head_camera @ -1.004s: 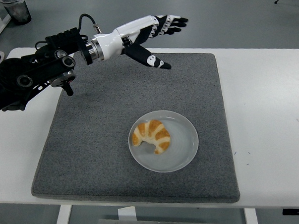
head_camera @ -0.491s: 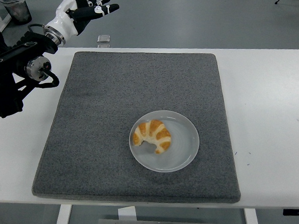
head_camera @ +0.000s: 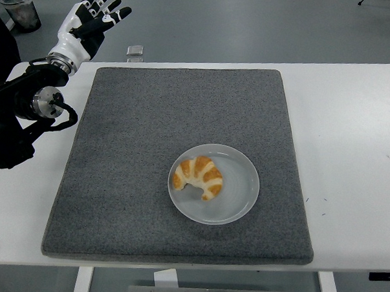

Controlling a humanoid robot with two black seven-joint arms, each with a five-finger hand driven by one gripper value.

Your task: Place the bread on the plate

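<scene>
A golden croissant [head_camera: 197, 177] lies on the left half of a round white plate [head_camera: 239, 196], which sits on a grey mat [head_camera: 130, 149] a little right of the mat's middle. My left hand [head_camera: 93, 18] is raised at the far left corner, beyond the mat's back edge, with its fingers spread and holding nothing. It is far from the plate. The right arm is out of view.
The grey mat covers most of the white table [head_camera: 344, 152]. A small silvery square object [head_camera: 135, 51] lies just past the table's far edge. A dark container [head_camera: 22, 12] stands on the floor at the top left.
My left hand has drawn back from over the mat's far side to the top left corner and stays open. The croissant and the plate have not moved.
</scene>
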